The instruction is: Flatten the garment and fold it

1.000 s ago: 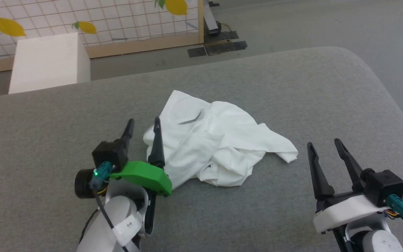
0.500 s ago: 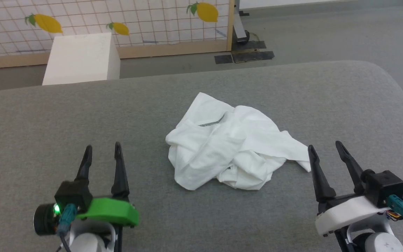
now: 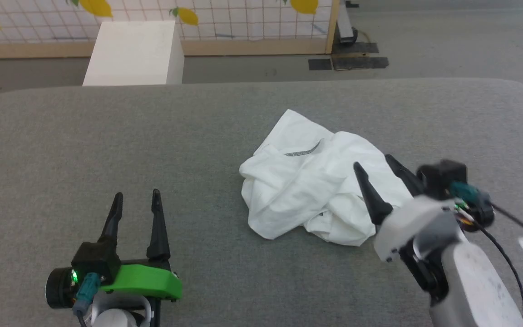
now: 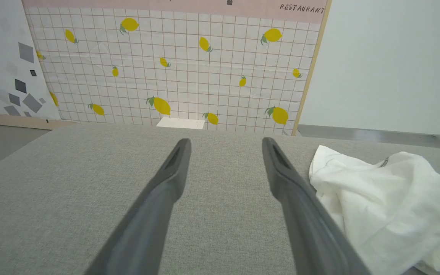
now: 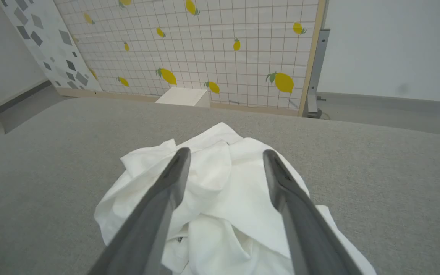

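In the head view the garment (image 3: 307, 190) lies in a crumpled white heap on the grey padded surface (image 3: 107, 136), right of its middle and well in from the far edge, with a short line of grey-and-white stitching showing on top. The left gripper (image 3: 136, 196) sits by the near edge on the left, well apart from the cloth, its two dark fingers spread and empty. The right gripper (image 3: 372, 161) is over the heap's near right part, fingers parted with nothing between them; whether the tips touch the fabric cannot be told. A white box (image 3: 134, 50) stands on the floor beyond the far edge. In the left wrist view the left gripper (image 4: 225, 140) gapes wide above bare surface, the garment (image 4: 388, 198) just beside its right-hand finger. In the right wrist view the right gripper (image 5: 226, 151) has its fingers held apart over the garment (image 5: 220, 179), both tips showing against the white folds.
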Controlling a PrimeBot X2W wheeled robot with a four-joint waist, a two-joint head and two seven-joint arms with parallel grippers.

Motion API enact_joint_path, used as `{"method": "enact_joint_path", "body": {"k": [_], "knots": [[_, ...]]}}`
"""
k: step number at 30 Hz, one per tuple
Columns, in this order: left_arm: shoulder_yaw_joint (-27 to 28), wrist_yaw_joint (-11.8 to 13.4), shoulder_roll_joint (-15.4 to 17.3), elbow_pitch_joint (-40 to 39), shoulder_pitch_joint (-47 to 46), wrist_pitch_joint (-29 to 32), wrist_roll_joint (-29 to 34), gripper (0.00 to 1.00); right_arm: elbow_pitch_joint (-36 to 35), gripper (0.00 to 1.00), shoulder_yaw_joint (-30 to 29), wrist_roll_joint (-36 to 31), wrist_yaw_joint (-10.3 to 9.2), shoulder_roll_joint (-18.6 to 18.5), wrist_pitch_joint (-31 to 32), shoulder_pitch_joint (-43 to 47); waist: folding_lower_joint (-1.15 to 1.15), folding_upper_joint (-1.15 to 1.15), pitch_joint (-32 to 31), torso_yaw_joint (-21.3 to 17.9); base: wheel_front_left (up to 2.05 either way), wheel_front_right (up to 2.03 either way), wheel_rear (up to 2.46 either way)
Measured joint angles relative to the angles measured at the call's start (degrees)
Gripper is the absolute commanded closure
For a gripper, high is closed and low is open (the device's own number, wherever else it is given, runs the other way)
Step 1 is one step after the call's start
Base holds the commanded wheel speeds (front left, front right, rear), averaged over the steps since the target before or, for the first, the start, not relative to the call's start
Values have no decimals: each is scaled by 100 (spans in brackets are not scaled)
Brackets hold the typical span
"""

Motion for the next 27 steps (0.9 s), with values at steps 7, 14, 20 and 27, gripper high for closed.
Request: {"method": "enact_joint_path", "body": {"k": [7, 14, 20, 27], "knots": [[7, -145, -145, 30, -87, 0, 140, 0, 1538, 0, -25, 503, -1, 1, 1376, -1043, 0, 0, 161, 266, 0, 0, 0], [-66, -211, -182, 108, -144, 0, 170, 0, 2217, 100, 224, 899, -1, -1, 2003, -1509, 0, 0, 282, 541, 0, 0, 0], [-19, -212, -191, 137, -131, 0, 170, 0, 1499, 100, 1185, 828, -2, -16, 1423, -1523, 0, 0, 205, 622, 0, 0, 0], [74, -212, -197, 125, -104, 0, 170, 0, 226, 100, 3101, 1038, -1, -19, 1782, -706, 0, 0, -13, 534, 0, 0, 0]]}}
